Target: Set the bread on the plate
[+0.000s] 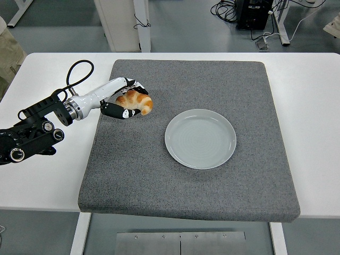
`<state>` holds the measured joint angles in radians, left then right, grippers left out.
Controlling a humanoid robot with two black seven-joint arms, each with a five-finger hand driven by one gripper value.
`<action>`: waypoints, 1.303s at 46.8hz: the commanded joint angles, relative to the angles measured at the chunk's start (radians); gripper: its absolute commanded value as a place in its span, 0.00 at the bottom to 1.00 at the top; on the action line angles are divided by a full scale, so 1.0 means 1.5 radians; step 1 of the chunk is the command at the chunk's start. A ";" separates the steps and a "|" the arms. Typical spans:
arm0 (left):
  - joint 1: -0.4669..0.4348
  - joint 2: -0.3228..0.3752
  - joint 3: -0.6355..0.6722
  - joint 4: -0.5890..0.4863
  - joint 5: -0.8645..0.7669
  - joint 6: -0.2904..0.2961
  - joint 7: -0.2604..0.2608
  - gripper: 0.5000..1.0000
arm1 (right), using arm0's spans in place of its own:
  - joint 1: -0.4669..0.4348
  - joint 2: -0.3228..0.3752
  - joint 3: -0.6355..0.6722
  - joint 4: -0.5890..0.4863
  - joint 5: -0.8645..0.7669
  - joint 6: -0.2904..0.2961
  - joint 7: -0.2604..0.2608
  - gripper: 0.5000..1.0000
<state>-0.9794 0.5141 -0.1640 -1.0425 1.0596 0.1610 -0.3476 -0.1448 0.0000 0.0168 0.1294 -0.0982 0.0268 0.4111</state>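
Bread sits clasped in the left robot hand, well apart from the plate.

The white table carries one thing directly — a grey mat.

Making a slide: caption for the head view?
Left hand grasps bread above grey mat, left of empty plate.
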 commanded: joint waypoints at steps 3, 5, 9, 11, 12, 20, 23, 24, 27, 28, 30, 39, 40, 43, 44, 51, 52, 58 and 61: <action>-0.010 0.025 -0.001 -0.028 -0.001 0.000 0.001 0.00 | -0.001 0.000 0.000 0.001 0.000 0.000 0.000 1.00; -0.018 0.036 -0.001 -0.038 -0.001 -0.002 0.001 0.00 | 0.000 0.000 0.000 0.000 0.000 0.000 0.000 1.00; -0.032 0.045 -0.002 -0.045 -0.001 -0.002 0.001 0.00 | 0.000 0.000 0.000 0.000 0.000 0.000 0.000 1.00; -0.040 0.047 -0.003 -0.047 -0.001 -0.003 0.001 0.00 | -0.001 0.000 0.000 0.001 0.000 0.000 0.000 1.00; -0.044 0.049 -0.003 -0.049 -0.001 -0.003 0.001 0.00 | 0.000 0.000 0.000 0.001 0.000 0.000 0.000 1.00; -0.076 0.076 -0.002 -0.082 -0.002 -0.004 0.003 0.00 | 0.000 0.000 0.000 0.000 0.000 0.000 0.000 1.00; -0.089 0.079 -0.002 -0.085 -0.003 -0.005 0.003 0.00 | 0.000 0.000 0.000 0.000 0.000 0.000 0.000 1.00; -0.094 0.079 -0.003 -0.085 -0.003 -0.005 0.004 0.00 | -0.001 0.000 0.000 0.001 0.000 0.000 0.000 1.00; -0.109 0.078 -0.002 -0.085 -0.013 -0.016 0.006 0.00 | 0.000 0.000 0.000 0.000 0.000 0.000 0.000 1.00; -0.115 0.078 -0.001 -0.085 -0.018 -0.020 0.007 0.00 | -0.001 0.000 0.000 0.001 0.000 0.001 0.000 1.00; -0.126 0.078 0.000 -0.085 -0.025 -0.027 0.008 0.00 | 0.000 0.000 0.000 0.001 0.000 0.000 0.000 1.00; -0.185 0.085 -0.001 -0.085 -0.030 -0.041 0.009 0.00 | -0.001 0.000 0.000 0.001 0.000 0.000 0.000 1.00; -0.191 0.087 -0.001 -0.085 -0.031 -0.044 0.009 0.00 | -0.001 0.000 0.000 0.001 0.000 0.001 0.000 1.00; -0.208 0.090 -0.001 -0.085 -0.031 -0.050 0.009 0.00 | 0.000 0.000 0.000 0.001 0.000 0.000 0.000 1.00; -0.214 0.091 -0.001 -0.085 -0.031 -0.052 0.009 0.00 | -0.001 0.000 0.000 0.000 0.000 0.001 0.000 1.00; -0.241 0.092 -0.003 -0.088 -0.032 -0.075 0.009 0.00 | 0.000 0.000 0.000 0.001 0.000 0.000 0.000 1.00; -0.244 0.092 -0.003 -0.089 -0.034 -0.077 0.009 0.00 | 0.000 0.000 0.000 0.001 0.000 0.000 0.000 1.00; -0.265 0.090 -0.002 -0.094 -0.036 -0.089 0.008 0.00 | -0.001 0.000 0.000 0.000 0.000 0.000 0.000 1.00; -0.270 0.085 -0.002 -0.095 -0.036 -0.097 0.007 0.00 | -0.001 0.000 0.000 0.001 0.000 0.001 0.000 1.00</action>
<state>-1.3775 0.6479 -0.1687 -1.1846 1.0064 0.0255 -0.3344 -0.1456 0.0000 0.0169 0.1296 -0.0982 0.0269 0.4111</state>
